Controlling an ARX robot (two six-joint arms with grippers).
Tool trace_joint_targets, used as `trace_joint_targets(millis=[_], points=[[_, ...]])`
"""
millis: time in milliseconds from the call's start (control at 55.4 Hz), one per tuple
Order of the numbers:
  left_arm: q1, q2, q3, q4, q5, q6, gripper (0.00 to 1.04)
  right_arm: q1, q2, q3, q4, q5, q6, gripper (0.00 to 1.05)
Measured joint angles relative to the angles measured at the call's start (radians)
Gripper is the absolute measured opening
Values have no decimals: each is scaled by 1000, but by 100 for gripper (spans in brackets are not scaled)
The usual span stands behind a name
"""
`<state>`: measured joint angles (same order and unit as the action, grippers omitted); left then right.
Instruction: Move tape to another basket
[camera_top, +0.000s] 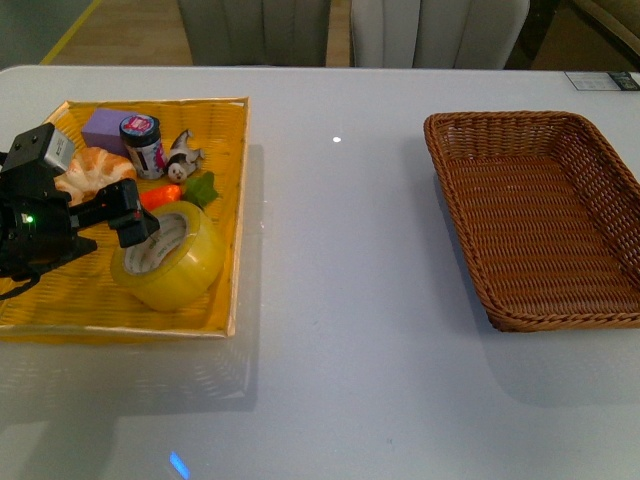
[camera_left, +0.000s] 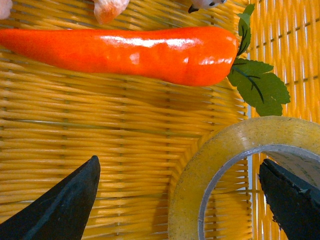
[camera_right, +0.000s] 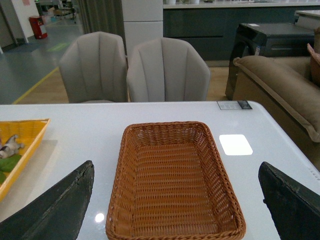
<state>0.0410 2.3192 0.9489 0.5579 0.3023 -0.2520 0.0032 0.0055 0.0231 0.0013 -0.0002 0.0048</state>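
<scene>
Two failure modes to guard against from this position.

Locate the tape toward the near right corner of the yellow tray, lying core-up and slightly tilted, just beside the carrot and green leaf. Note the left gripper: spread wide, clamped on nothing, one finger outside the yellow wall of the roll, the other down inside the core. Note the right gripper: equally wide, empty, facing the basket set well apart on the right side of the table.

1. Loss of grip. Expect a pinch on one curved, glossy wall only. Anticipate pivoting or sliding of the roll under a shallow or off-centre closure. Seat both fingers deep before closing; confirm firm contact before lifting.

2. Collision and drag. Watch the carrot, jar and bread roll near the left arm; avoid sweeping them during closure or withdrawal. Lift straight up, clear of the tray's raised edge, to prevent snagging and dragging of a probably light tray.

Plan for a long carry across the table, possibly with a handover. Release low and central inside the basket; avoid contact with the sloping rim and a rolling escape after a high drop.
</scene>
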Motion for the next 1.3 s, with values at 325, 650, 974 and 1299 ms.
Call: trace_joint_targets(millis=[325,650,974,1299], points=[[-34,11,8,-17,2,-6,43,0,0,0,0,0,0,96],[-26,-50,-76,33,10,-51,15,0,0,0,0,0,0,96],[-38,-444,-186,6,24,-145,15,0,0,0,0,0,0,96],[-316,-573,-125,-105,-8,-219,15,0,0,0,0,0,0,96]])
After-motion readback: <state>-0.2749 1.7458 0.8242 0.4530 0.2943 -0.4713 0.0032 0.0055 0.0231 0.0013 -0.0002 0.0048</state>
